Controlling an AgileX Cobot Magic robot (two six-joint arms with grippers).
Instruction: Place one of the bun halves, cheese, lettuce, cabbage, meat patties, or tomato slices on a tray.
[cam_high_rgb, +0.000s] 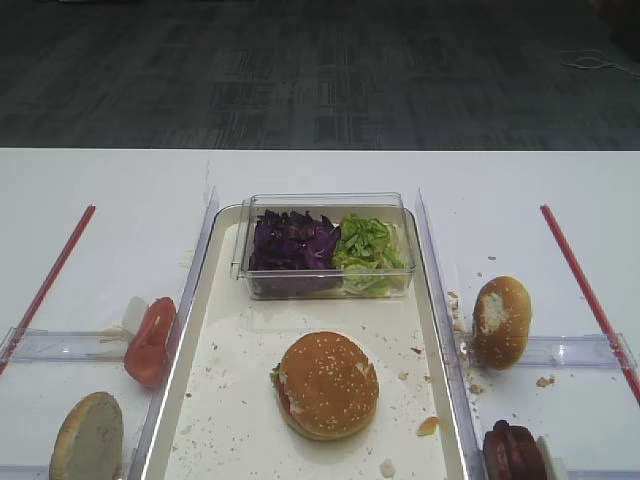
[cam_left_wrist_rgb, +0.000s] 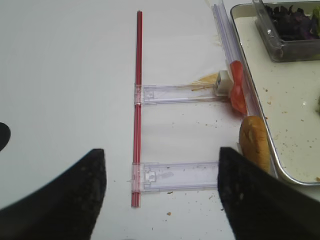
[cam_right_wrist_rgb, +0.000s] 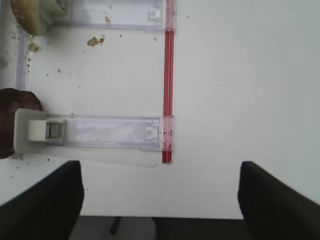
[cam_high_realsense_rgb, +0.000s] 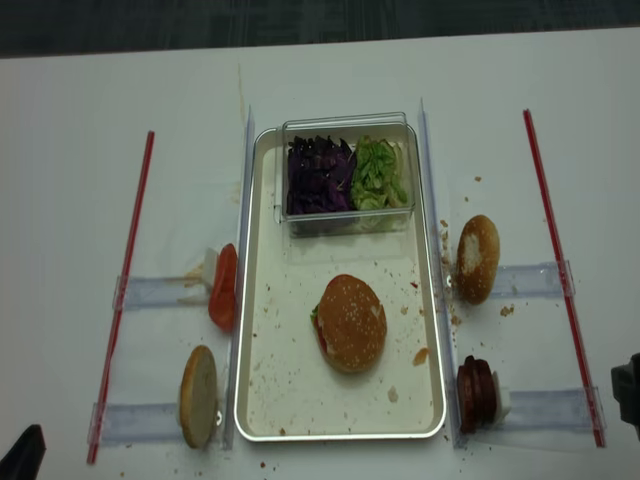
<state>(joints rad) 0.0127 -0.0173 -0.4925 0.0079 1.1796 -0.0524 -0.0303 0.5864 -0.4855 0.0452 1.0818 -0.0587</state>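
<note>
Bun top (cam_high_rgb: 328, 385) with sesame seeds is already parked on the tray (cam_high_rgb: 222, 330), stacked over tomato and greens, so the job looks basically done. Both tools are spread wide, nothing pinched: right tool (cam_right_wrist_rgb: 160, 200), left tool (cam_left_wrist_rgb: 162, 197), pulled back over the table (cam_high_rgb: 100, 190).

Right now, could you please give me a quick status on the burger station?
Both tools open, empty: left, right, back off the tray. Seeded bun top sits on the tray over fillings. Nothing in the way.
</note>
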